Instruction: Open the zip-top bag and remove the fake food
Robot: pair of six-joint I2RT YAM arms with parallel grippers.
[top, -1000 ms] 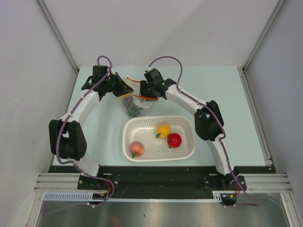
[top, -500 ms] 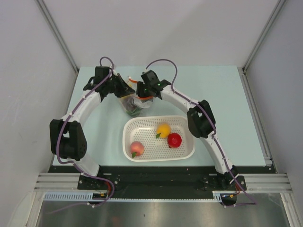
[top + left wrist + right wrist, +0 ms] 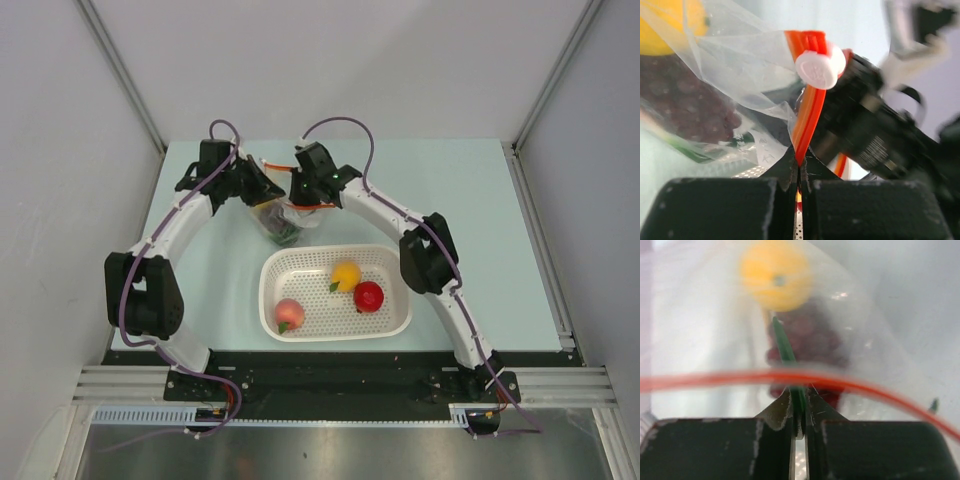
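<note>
The zip-top bag [image 3: 282, 222] hangs between my two grippers at the back of the table. My left gripper [image 3: 266, 187] is shut on the bag's red-orange zip strip [image 3: 807, 120], just below the white slider [image 3: 819, 67]. My right gripper [image 3: 300, 198] reaches into the bag's mouth from the right. In the right wrist view my right gripper [image 3: 799, 402] is shut on a green onion stalk [image 3: 784, 347], with the zip strip [image 3: 715, 380] arcing across in front. A yellow piece [image 3: 775, 275] and dark purple grapes [image 3: 812, 337] lie inside the bag.
A white perforated basket [image 3: 335, 249] stands in front of the bag and holds an orange fruit [image 3: 345, 275], a red round fruit [image 3: 368, 296] and a pink peach [image 3: 289, 313]. The right gripper's black body [image 3: 875, 135] fills the right of the left wrist view.
My right arm has shifted a little to the left, closer to the left gripper and the bag's mouth. The left arm and the basket have stayed put.
</note>
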